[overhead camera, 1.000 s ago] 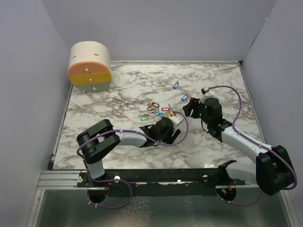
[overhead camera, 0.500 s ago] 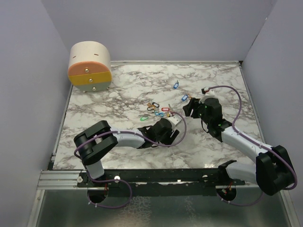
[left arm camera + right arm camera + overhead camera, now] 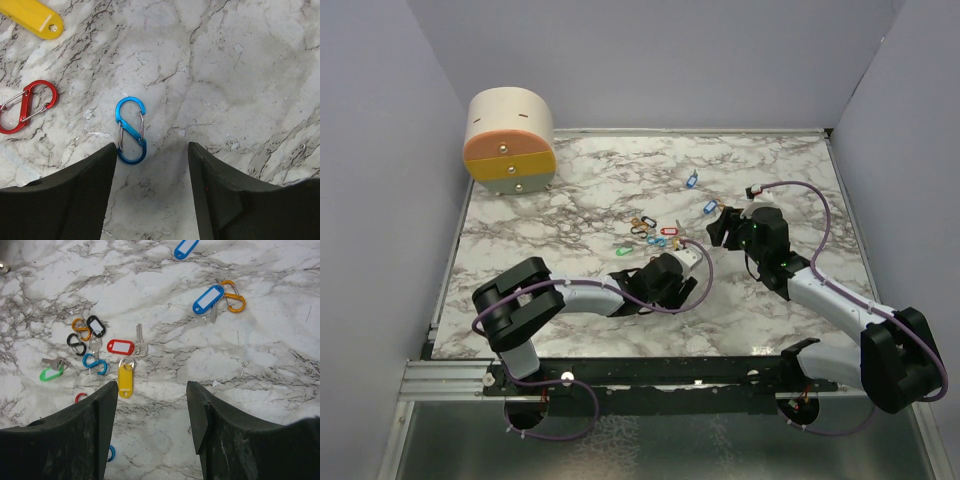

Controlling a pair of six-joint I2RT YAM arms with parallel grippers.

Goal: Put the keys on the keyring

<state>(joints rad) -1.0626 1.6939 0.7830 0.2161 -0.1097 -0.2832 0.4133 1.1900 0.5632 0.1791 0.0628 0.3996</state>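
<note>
In the right wrist view the keys lie scattered on the marble: a yellow tag (image 3: 126, 381), a red tag (image 3: 120, 346) beside a silver key (image 3: 139, 342), a green tag (image 3: 51, 373), and a blue tag (image 3: 208, 299) on an orange carabiner (image 3: 233, 295). My right gripper (image 3: 152, 387) is open and empty just short of them. In the left wrist view my left gripper (image 3: 151, 150) is open and low over the table. A blue S-carabiner (image 3: 131, 131) lies by its left fingertip (image 3: 102, 165). A red carabiner (image 3: 25, 106) and the yellow tag (image 3: 32, 17) lie beyond.
A round beige and orange drawer unit (image 3: 510, 140) stands at the far left corner. Another blue tag (image 3: 692, 181) lies apart towards the back. Grey walls close in the table (image 3: 570, 200) on three sides. Both arms (image 3: 590, 292) reach in near the key cluster (image 3: 655, 232).
My left gripper has drawn back slightly towards the near left, still open. The right arm and the keys have not moved.
</note>
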